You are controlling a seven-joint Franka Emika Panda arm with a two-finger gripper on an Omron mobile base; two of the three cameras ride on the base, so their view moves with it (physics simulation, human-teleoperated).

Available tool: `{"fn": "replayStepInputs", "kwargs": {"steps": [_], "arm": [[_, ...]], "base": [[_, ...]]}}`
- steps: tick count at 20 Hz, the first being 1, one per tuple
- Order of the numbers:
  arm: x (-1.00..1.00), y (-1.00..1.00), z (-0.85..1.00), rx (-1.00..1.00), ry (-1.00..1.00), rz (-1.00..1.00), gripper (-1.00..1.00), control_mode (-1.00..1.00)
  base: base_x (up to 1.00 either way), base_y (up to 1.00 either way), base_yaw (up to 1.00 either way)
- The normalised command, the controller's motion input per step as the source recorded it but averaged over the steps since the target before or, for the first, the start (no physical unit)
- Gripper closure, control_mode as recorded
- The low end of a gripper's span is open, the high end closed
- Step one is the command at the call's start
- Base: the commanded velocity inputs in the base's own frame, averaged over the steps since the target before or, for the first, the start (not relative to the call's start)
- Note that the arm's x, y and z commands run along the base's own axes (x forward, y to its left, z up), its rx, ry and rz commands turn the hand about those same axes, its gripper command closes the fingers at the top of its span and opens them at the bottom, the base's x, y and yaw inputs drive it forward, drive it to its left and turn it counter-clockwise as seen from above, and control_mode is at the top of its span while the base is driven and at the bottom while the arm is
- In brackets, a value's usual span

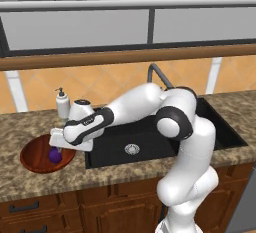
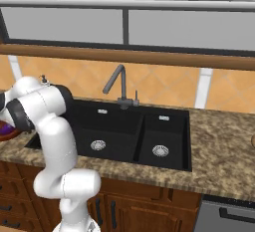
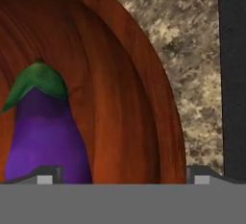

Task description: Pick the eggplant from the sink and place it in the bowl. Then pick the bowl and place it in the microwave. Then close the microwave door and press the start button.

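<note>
Eggplant [image 3: 45, 136] sits in bowl [image 3: 139, 98], long axis toward bowl's middle, green cap leading; end effector [image 3: 120, 175] spread wide above it.

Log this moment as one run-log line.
phase: eggplant placed | eggplant: in bowl | gripper: open, over bowl | sink: no eggplant | next: grasp bowl

We read no text, labels, brands, numbers or signs anywhere. There's a small dark marking on the arm's wrist link [image 1: 89, 122] in the left base view, too blurred to make out. Soap dispenser [image 1: 62, 103] carries no legible label.
</note>
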Motion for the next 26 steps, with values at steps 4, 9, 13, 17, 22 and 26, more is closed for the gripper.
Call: {"fn": "replayStepInputs", "kwargs": {"steps": [4,9,13,17,22,26], "arm": [[0.22,0.0,-0.25,0.0,0.01,-0.03,-1.0,-1.0],[0.03,0.0,-0.3,0.0,0.0,-0.02,1.0,-1.0],[0.0,-0.05,-0.18,0.0,0.07,0.0,1.0,-1.0],[-0.18,-0.45,0.46,0.0,-0.04,-0.01,1.0,-1.0],[-0.06,-0.29,0.46,0.0,-0.01,0.0,1.0,-1.0],[-0.28,-0.71,1.0,0.02,-0.11,0.0,1.0,-1.0]], "base": [[0.0,0.0,0.0],[0.0,0.0,0.0],[0.0,0.0,0.0],[0.0,0.0,0.0],[0.0,0.0,0.0],[0.0,0.0,0.0]]}}
